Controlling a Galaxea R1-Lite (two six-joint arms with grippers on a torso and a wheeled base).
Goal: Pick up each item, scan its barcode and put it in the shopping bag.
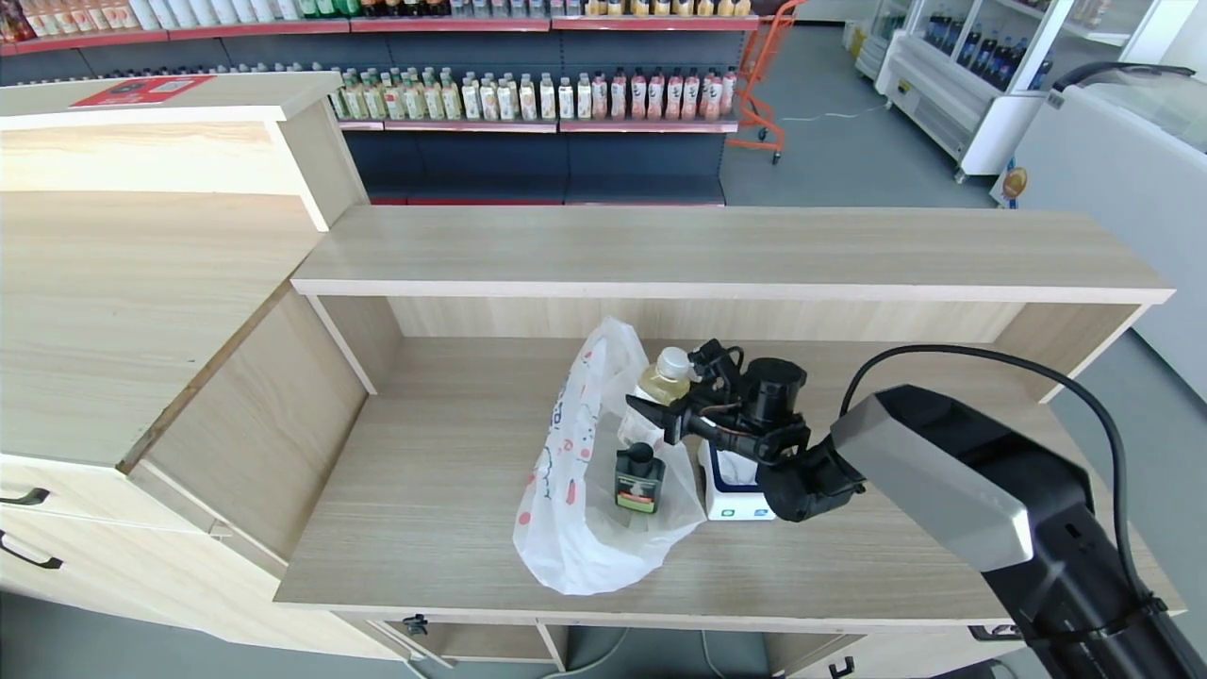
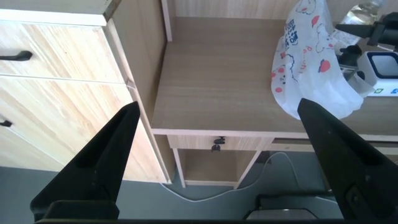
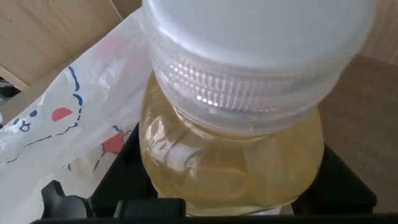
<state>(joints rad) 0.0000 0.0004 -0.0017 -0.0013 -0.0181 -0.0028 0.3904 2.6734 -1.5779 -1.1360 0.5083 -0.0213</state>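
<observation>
A clear bottle of yellowish liquid (image 1: 663, 379) with a white cap stands upright over the mouth of the white printed shopping bag (image 1: 566, 490). My right gripper (image 1: 671, 404) is shut on it from the right. Up close, the bottle (image 3: 249, 124) sits between the dark fingers (image 3: 127, 180), with the bag (image 3: 68, 118) behind it. A small dark bottle (image 1: 639, 479) with a green and red label stands in the bag's opening. The white scanner (image 1: 737, 486) sits just right of the bag, partly hidden by the arm. My left gripper (image 2: 224, 168) hangs open off the counter's front left, holding nothing.
The lower counter (image 1: 453, 528) is walled at the back and left by a raised wooden ledge (image 1: 717, 250). Drawers (image 2: 37, 81) stand at the left. The bag (image 2: 311, 62) lies just left of the counter's middle, and the scanner near the middle. Store shelves of drinks stand beyond.
</observation>
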